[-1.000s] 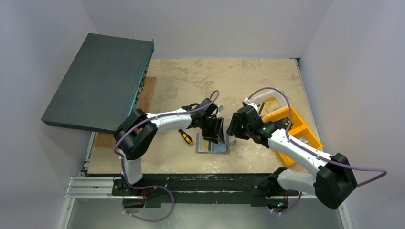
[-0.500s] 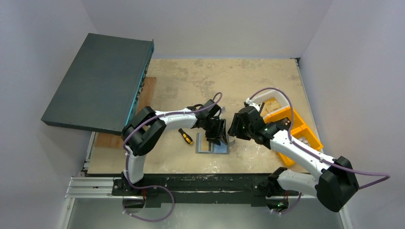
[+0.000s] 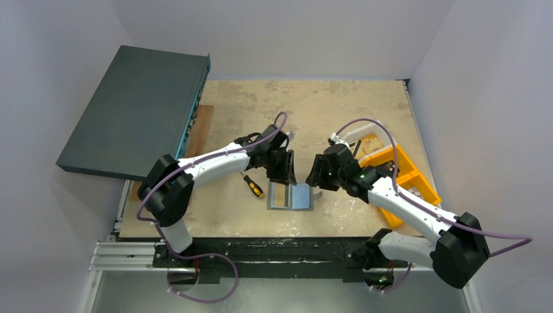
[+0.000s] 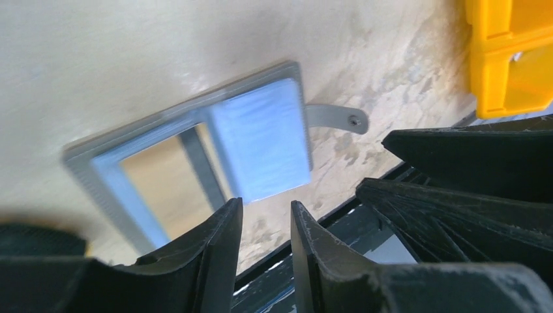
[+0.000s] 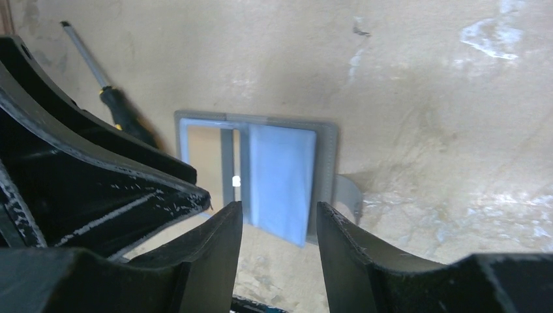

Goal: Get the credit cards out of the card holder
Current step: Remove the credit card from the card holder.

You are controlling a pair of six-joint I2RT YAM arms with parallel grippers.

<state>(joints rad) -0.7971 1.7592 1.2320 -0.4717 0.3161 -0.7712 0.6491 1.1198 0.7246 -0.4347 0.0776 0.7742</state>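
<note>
The grey card holder (image 3: 290,196) lies open and flat on the table near its front edge, with its closing tab (image 3: 317,195) pointing right. A pale blue card (image 4: 261,140) lies on its right half (image 5: 280,176), and one corner pokes past the holder's near edge. The left half shows a beige window (image 4: 160,186). My left gripper (image 3: 285,171) hovers just behind the holder, open, with nothing between its fingers (image 4: 267,205). My right gripper (image 3: 317,176) hangs at the holder's right, also open and empty (image 5: 279,210). Neither gripper touches the holder.
A black-and-yellow screwdriver (image 3: 253,186) lies just left of the holder. Orange bins (image 3: 399,177) stand at the right, under the right arm. A large dark flat box (image 3: 137,111) overhangs the back left corner, above a wooden board (image 3: 199,127).
My left gripper has drawn back and to the left, off the card holder, and its jaws have narrowed a little. The holder's right half now shows. The right arm has barely moved.
</note>
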